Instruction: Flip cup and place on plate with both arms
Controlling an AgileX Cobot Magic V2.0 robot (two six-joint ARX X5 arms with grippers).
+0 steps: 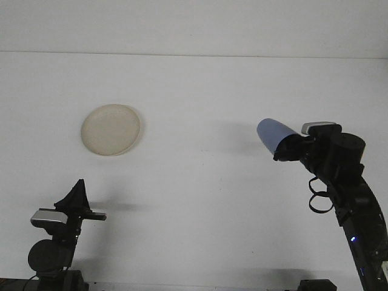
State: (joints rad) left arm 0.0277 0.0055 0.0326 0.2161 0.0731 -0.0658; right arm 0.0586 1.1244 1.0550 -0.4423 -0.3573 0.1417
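The right pincer has the blue cup pinched at one end, up in the air and tipped over, its free end pointing up and toward the plate. That plate, pale and round, lies flat on the white surface, well apart from the cup. The left pincer sits low, on the near side of the plate, nothing in it, and from here its dark fingers overlap, so I cannot tell if they are spread or together.
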